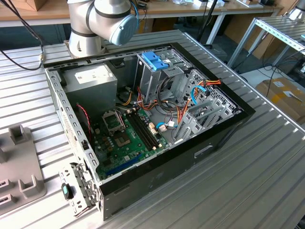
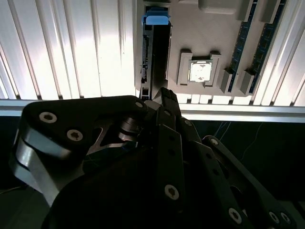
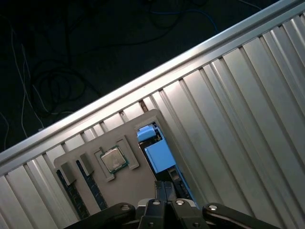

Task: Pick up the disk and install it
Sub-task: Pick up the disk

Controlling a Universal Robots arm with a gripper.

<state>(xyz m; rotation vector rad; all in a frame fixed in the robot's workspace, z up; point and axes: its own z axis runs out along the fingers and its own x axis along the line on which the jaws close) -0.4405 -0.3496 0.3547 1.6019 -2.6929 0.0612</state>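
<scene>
Ribbed aluminium table (image 1: 248, 181) takes the middle of the room. Behind it are wooden benches, and cardboard boxes (image 1: 286, 95) stand on the floor at the exterior view's right.

In both wrist views the gripper (image 3: 162, 185) hangs over the table near its edge rail. Its two fingertips are pressed together and nothing is between them. It is well above the middle of the disk (image 3: 159, 155). It does not touch it.

The disk stands on its edge in a slot of a grey holder (image 3: 125, 183), with its blue frame upward. In the same holder, just beside the disk, a square chip (image 3: 113, 160) sits in its own pocket, and dark memory sticks (image 3: 71, 195) lie further along. Past the rail the floor is dark, with loose cables (image 3: 47, 71) on it.

In the exterior view the arm (image 1: 105, 19) rises from the far side of the table. An open computer case (image 1: 167, 167) lies before it, showing a green board (image 1: 128, 138) and a metal cage with a blue bracket (image 1: 155, 59) on top. Part of the holder is at that view's left edge.
</scene>
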